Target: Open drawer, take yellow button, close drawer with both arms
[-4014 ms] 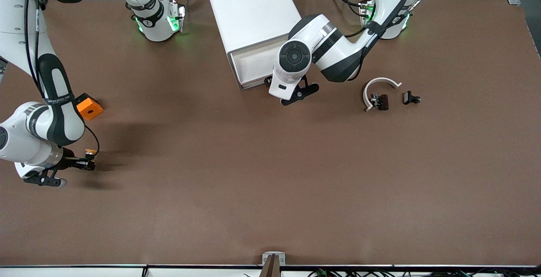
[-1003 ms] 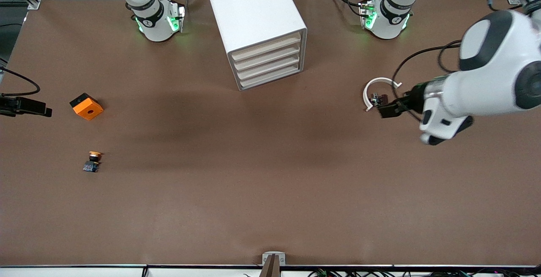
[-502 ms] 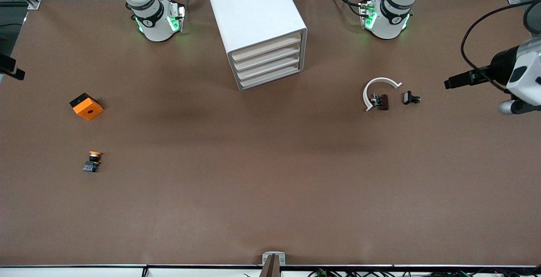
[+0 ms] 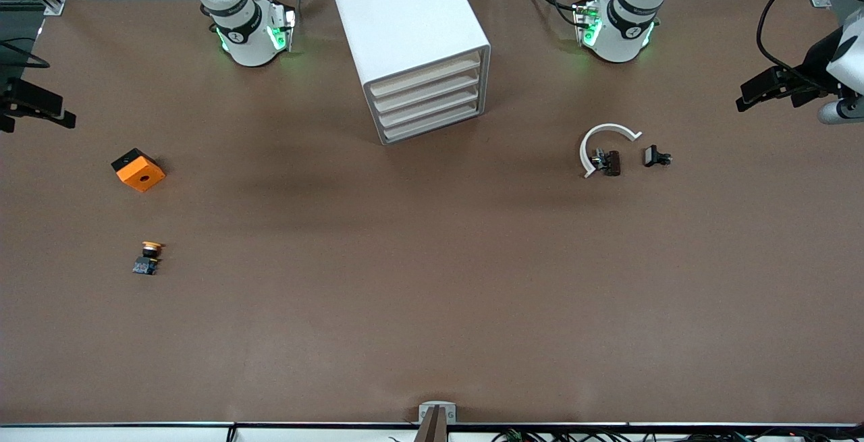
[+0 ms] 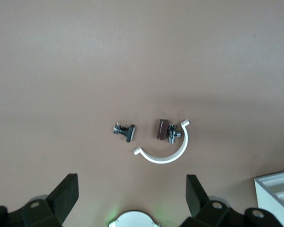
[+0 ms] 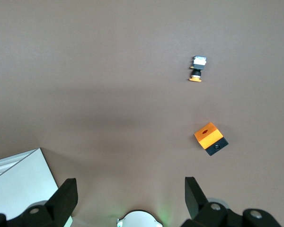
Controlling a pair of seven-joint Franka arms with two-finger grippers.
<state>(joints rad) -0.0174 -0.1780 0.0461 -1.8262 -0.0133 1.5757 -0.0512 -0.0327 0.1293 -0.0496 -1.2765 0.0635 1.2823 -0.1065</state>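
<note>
All four drawers (image 4: 432, 99) sit flush in the cabinet (image 4: 403, 17). The button (image 4: 148, 258) lies near the table's (image 4: 432, 307) right-arm edge. Left gripper (image 5: 131, 195) and right gripper (image 6: 130, 196) hang released, empty, over opposite edges.

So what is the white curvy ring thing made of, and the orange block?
The white curved ring looks like smooth plastic: even white, thin, with a clean-cut gap. The orange block is probably plastic too, matte orange on top with a black base and a round hole, though the material can't be told for certain.
</note>
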